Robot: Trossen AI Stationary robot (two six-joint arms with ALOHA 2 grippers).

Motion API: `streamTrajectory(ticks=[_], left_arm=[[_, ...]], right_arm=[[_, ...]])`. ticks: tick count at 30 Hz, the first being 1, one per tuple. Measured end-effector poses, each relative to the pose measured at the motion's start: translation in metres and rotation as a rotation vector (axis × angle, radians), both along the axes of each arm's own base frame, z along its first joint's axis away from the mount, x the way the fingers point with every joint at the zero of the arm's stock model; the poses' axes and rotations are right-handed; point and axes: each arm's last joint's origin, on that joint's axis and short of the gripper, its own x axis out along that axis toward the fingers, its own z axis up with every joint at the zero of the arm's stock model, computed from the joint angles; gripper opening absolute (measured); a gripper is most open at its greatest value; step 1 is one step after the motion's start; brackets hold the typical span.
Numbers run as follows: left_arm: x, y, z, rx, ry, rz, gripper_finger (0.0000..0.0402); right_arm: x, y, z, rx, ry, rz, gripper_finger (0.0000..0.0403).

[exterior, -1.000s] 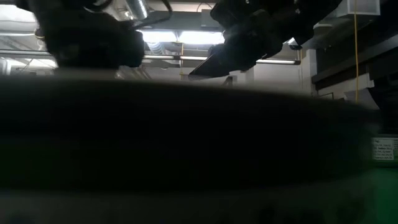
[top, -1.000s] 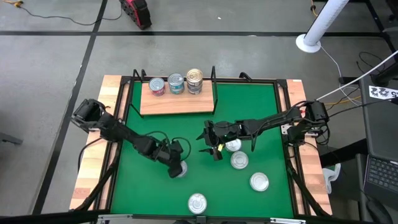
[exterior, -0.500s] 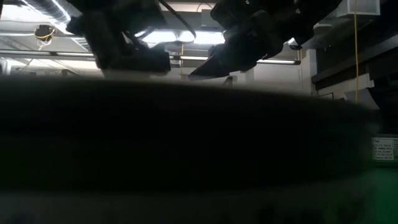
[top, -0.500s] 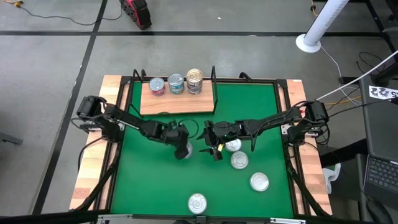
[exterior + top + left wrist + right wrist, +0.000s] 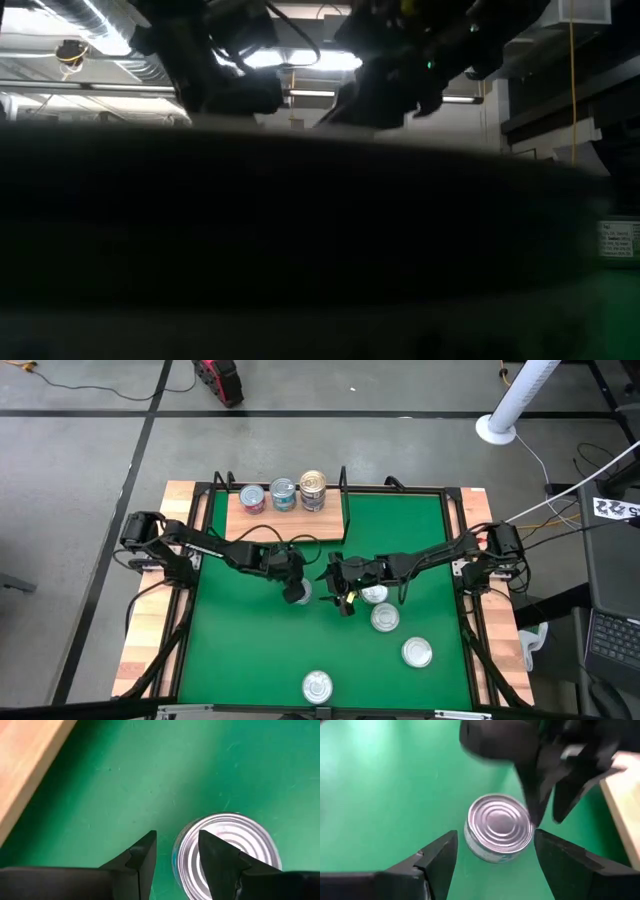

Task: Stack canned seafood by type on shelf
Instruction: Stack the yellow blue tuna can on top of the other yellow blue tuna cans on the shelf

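left gripper (image 5: 298, 592) hanging over a silver-lid tin (image 5: 225, 851) on the green mat (image 5: 250, 660), fingers parted, gripping nothing | right gripper (image 5: 492, 852) sitting wide open facing that tin | four tins (image 5: 283, 493) standing on the shelf (image 5: 285, 525)

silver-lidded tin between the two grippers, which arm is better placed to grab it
Right, likely: the round silver-lidded tin sits centred between the right gripper's open fingers, while the left gripper's narrower gap sits beside it.

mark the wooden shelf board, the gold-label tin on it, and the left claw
light-brown wooden shelf board (image 5: 285, 527): high view, bare front strip.
gold-labelled round tin (image 5: 313, 484): high view, silver lid.
left claw (image 5: 177, 852): left wrist view, gap between fingertips.
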Motion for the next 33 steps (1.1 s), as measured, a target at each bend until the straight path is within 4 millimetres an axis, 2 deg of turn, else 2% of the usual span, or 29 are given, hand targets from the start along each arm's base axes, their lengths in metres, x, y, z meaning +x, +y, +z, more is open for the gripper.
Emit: streamTrajectory(ticks=[5, 11, 15, 27, 33], left_arm=[[-0.011, -0.007, 0.007, -0.051, 0.055, -0.004, 0.0126], [-0.026, -0.022, 0.004, -0.123, 0.163, 0.018, 0.0105], [-0.029, -0.031, -0.001, -0.141, 0.165, 0.034, 0.0091], [-0.029, -0.033, -0.004, -0.063, 0.147, 0.081, 0.0050], [-0.022, -0.035, -0.020, -0.072, 0.169, 0.116, 0.0026]], right_arm=[[0.004, 0.000, -0.018, -0.002, 0.050, -0.003, 0.0232], [0.009, 0.001, -0.033, -0.003, 0.070, -0.005, 0.0160], [0.012, 0.001, -0.042, -0.003, 0.071, -0.006, 0.0117], [0.017, -0.001, -0.066, -0.055, 0.093, -0.077, 0.0034], [0.017, -0.001, -0.072, -0.058, 0.111, -0.077, 0.0005]])
